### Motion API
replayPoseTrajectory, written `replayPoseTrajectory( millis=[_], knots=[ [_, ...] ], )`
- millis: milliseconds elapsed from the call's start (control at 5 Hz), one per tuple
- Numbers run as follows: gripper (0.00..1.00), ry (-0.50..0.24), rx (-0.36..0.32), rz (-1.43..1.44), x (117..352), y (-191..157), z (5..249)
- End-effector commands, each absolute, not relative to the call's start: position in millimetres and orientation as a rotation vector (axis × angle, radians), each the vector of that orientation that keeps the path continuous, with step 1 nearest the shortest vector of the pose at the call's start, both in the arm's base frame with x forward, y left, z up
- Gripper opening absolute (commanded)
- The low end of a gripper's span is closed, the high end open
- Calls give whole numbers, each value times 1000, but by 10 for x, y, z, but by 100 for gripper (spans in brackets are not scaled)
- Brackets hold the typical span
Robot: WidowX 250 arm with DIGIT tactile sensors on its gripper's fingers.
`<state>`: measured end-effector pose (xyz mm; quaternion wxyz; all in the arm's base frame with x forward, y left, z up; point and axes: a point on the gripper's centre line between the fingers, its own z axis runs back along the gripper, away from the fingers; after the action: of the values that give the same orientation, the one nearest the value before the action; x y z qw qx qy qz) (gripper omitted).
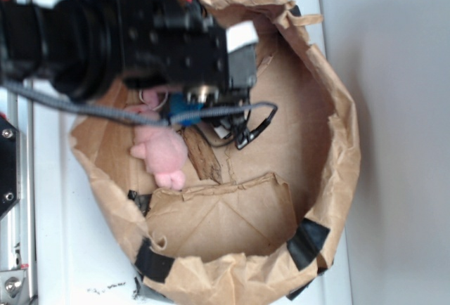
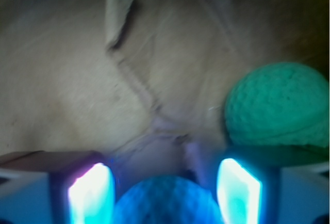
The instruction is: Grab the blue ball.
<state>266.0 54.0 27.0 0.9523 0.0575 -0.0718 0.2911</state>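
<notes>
Blue ball (image 2: 164,201): bottom centre of the wrist view, between the spread fingers (image 2: 92,193), not yet gripped. Green ball (image 2: 277,106): right, just beside one finger. Pink plush toy (image 1: 163,150): centre-left inside the brown paper bag (image 1: 337,143). Step: final approach; next, close on the ball.

Legible text, labels, brands, numbers, signs: none found in either view. Brown paper bag (image 1: 330,143): plain surface, no print visible on the walls or the folded flap inside it. Black tape patches at the bag's rim: unmarked. Robot arm housing above the bag: black, no lettering readable, though the blur may hide small markings. Wrist view: too soft and glare-lit to read anything.
</notes>
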Motion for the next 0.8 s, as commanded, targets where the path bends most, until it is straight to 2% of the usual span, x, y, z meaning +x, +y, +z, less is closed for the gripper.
replayPoseTrajectory(
  millis=[0, 200, 400, 600],
  knots=[
    [0, -189, 73, 575, 2697, 568, 420],
    [0, -183, 52, 591, 2691, 598, 494],
    [0, -123, -31, 602, 2692, 559, 833],
    [0, -87, -102, 610, 2643, 506, 1278]
  ],
)
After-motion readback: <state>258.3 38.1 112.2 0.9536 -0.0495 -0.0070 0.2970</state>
